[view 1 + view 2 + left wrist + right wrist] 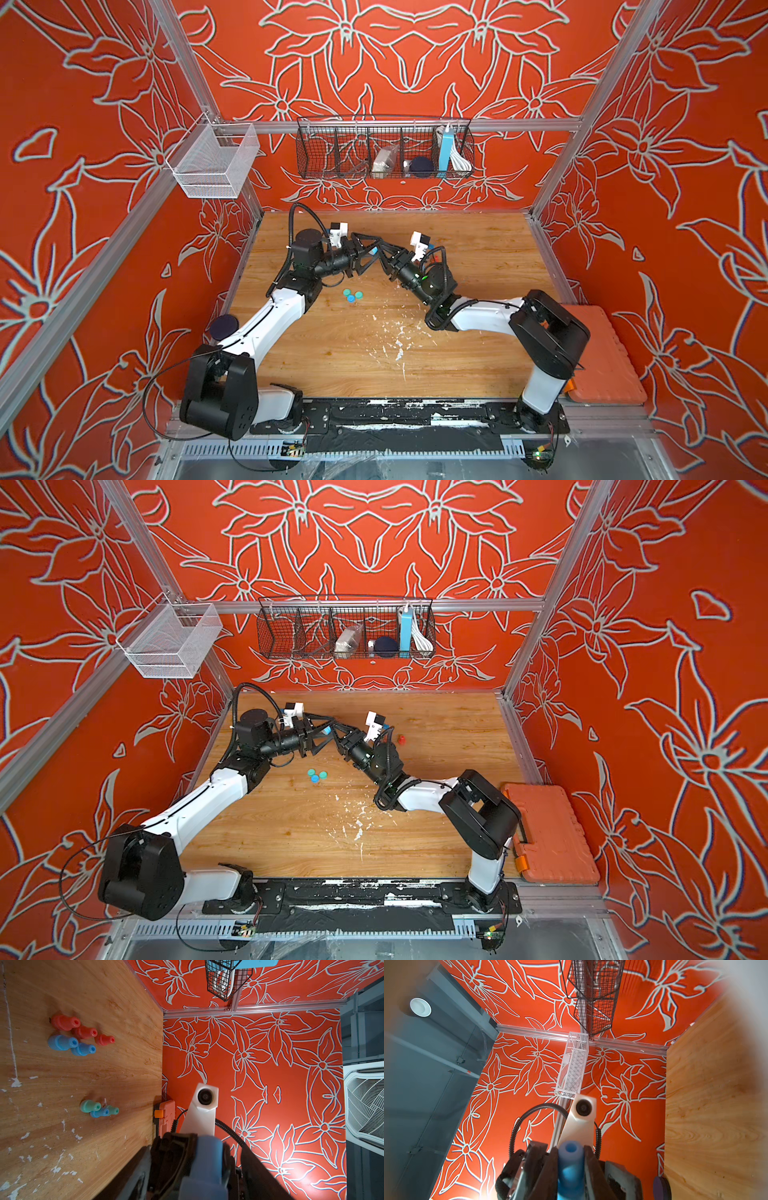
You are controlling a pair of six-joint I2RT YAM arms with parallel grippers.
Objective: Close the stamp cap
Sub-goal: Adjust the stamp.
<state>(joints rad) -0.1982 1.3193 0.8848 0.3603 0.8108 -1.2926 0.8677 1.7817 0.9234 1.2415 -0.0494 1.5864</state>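
A blue stamp (375, 250) hangs above the back middle of the wooden table (374, 374), lying crosswise where the two grippers' fingertips meet. My right gripper (571, 1153) is shut on its narrow handle (571, 1159), whose holed end shows between the dark fingers. In the left wrist view the stamp's wider end (202, 1186) sits between the jaws of my left gripper (199, 1167), which are closed against it. The cap cannot be told apart from the stamp's body. In a top view both grippers (331, 732) hide most of the stamp (328, 730).
Three small teal and blue stamps (353, 295) stand on the table near the left arm. Several red and blue ones (81, 1036) stand behind the right gripper. A black wire basket (384, 147) and a white mesh basket (214, 160) hang on the frame. An orange case (548, 833) lies at the right.
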